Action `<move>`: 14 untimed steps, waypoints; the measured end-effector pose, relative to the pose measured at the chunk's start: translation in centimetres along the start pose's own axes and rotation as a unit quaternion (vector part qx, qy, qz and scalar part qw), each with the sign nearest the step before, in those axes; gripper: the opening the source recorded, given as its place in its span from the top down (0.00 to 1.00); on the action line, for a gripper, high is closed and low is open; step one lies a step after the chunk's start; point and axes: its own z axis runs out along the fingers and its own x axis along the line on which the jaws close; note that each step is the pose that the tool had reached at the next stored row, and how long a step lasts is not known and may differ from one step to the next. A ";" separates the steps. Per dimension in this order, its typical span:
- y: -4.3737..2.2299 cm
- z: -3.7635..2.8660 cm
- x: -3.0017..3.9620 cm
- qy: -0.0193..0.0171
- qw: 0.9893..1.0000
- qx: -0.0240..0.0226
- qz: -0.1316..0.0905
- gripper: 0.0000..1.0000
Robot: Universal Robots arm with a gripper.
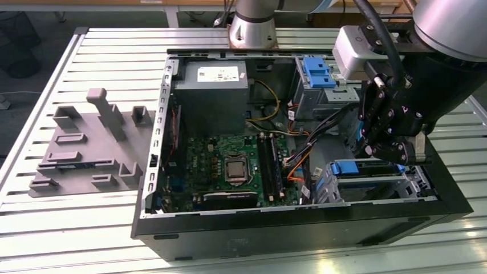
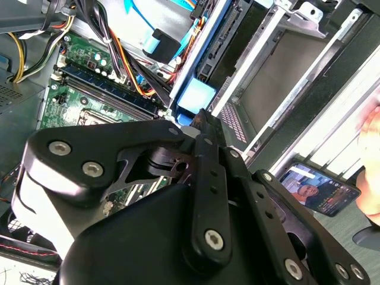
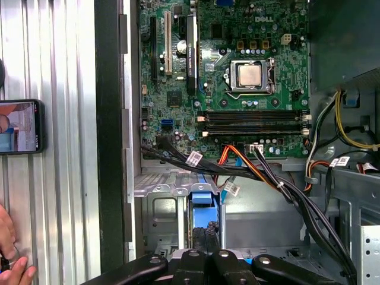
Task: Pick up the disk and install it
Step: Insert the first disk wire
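Fixture block [image 1: 88, 142] lies at the exterior view's left of computer case [image 1: 304, 231].

Gripper [image 1: 396, 149] fingertips hidden behind its own linkage; disk [image 1: 356, 169] mostly buried in the drive cage [image 1: 380, 185]; phone [image 3: 21, 126] cut off at edge.

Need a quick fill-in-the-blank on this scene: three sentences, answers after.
1. The gripper hangs over the drive cage at the exterior view's ____ side.
2. The grey fixture block stands on the table, ____ the computer case.
3. The disk under the gripper sits in a ____ carrier frame.
Missing words: right; outside; blue.
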 end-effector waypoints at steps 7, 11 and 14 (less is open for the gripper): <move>0.00 0.00 0.00 0.000 1.000 0.000 0.000 0.76; 0.00 0.01 0.00 0.000 1.000 0.000 0.000 0.89; 0.00 0.02 0.00 0.000 1.000 0.000 0.000 0.82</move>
